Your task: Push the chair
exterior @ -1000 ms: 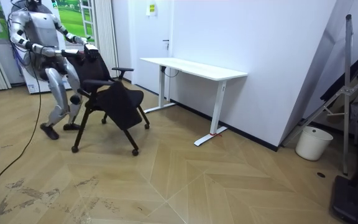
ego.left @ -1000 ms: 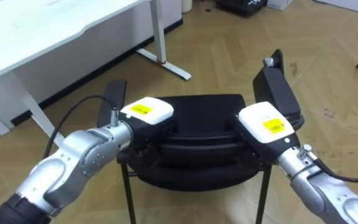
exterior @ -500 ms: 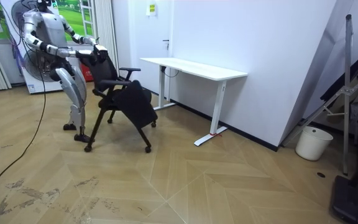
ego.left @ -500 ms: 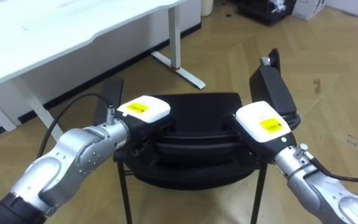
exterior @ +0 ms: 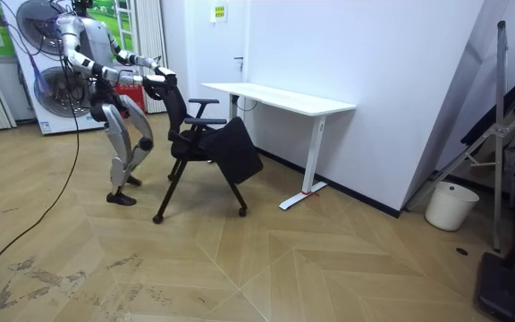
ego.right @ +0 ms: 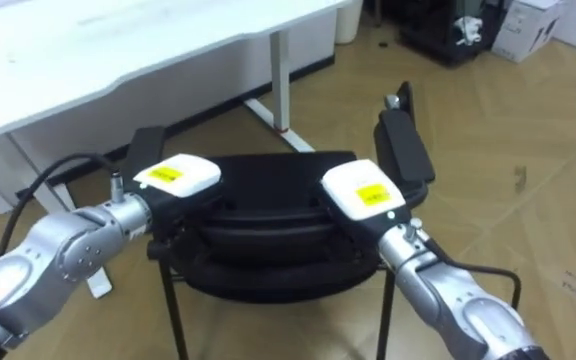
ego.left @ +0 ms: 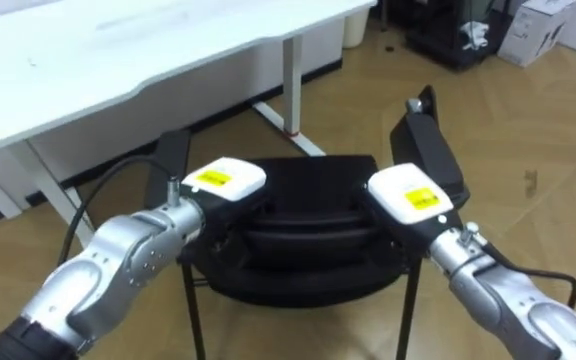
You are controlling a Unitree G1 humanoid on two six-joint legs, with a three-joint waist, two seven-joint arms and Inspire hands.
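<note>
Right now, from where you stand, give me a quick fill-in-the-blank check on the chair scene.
The left hand and right hand both rest on the chair's ___.
The chair is ___ in colour.
In the room view, the chair stands between the robot and a white ___.
Missing: backrest; black; desk.

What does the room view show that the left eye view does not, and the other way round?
The room view gives the whole robot behind the chair, with a fan behind the robot. The left eye view gives a close look at the left hand and the right hand, both set on the top of the chair's back. Both views have the chair and the white desk beyond it.
</note>
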